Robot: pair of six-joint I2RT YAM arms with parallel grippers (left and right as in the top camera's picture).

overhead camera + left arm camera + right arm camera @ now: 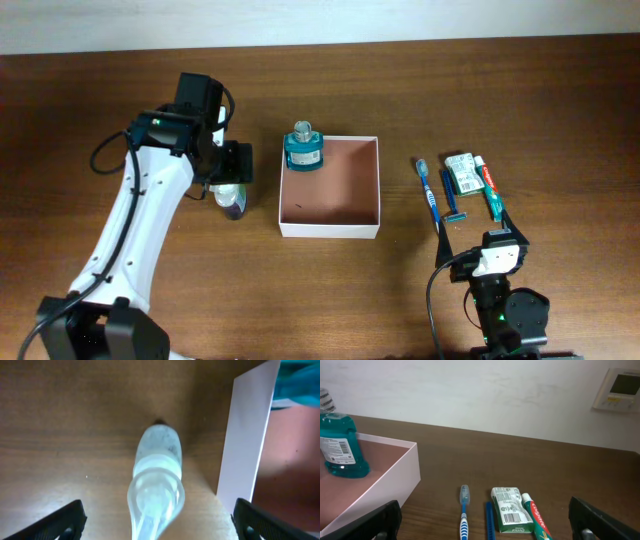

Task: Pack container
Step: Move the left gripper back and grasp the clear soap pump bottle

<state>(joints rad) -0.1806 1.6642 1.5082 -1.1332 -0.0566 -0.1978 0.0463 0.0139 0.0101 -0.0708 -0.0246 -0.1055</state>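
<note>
One tool [229, 188], the left, beside container [330, 229], seemingly apart.

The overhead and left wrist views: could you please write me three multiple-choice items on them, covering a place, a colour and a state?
1. Where is the teal bottle?
A) in a corner of the container
B) outside it, on its left
C) outside it, on its right
2. What colour is the container's inside?
A) blue
B) reddish-brown
C) green
3. How is the left gripper?
A) shut on nothing
B) shut on the container's wall
C) open, astride the clear bottle
Answers: 1 A, it stands within the white walls; 2 B, the floor shows reddish-brown; 3 C, its jaws stand wide apart either side of the bottle.
</note>
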